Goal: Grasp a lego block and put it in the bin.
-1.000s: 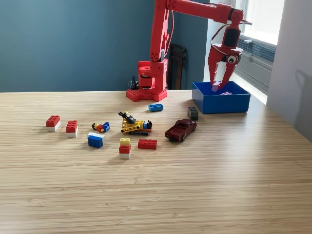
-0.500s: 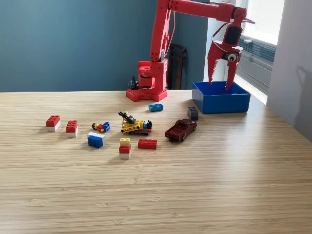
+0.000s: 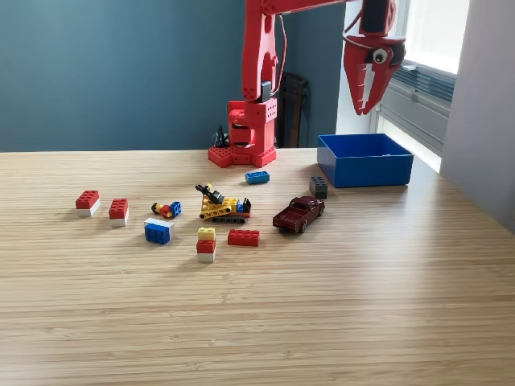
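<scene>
Hand point(image 3: 368, 90) high above bin point(image 3: 366, 170), pointing down, jaws nearly together, nothing visible between them. Bin on bench point(image 3: 322, 305) right below hand, at exterior view's right; contents hidden by wall. Nearest loose blocks: dark grey block point(image 3: 319, 186) just beside bin's near-left corner, blue block point(image 3: 257, 177) farther left of bin, long axis roughly crosswise. Toy car point(image 3: 298, 214) near grey block. Judgement: next grasp means swinging hand leftward and down, away from bin.
</scene>
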Controlling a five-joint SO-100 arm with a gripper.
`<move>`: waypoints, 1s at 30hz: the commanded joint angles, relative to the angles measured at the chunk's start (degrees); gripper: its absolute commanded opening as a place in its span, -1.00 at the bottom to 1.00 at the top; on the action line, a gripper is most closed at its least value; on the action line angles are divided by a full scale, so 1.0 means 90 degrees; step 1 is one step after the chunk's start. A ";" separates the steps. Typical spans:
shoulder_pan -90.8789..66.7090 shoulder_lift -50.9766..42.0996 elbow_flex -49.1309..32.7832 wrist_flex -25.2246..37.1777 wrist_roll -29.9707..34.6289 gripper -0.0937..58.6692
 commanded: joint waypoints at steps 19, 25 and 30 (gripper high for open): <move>0.3799 0.1699 0.2227 -0.0986 -0.0879 -1.00; 0.3818 0.1729 0.2295 -0.0996 -0.0928 -1.00; 0.3896 0.1729 0.2344 -0.0996 -0.0947 -1.00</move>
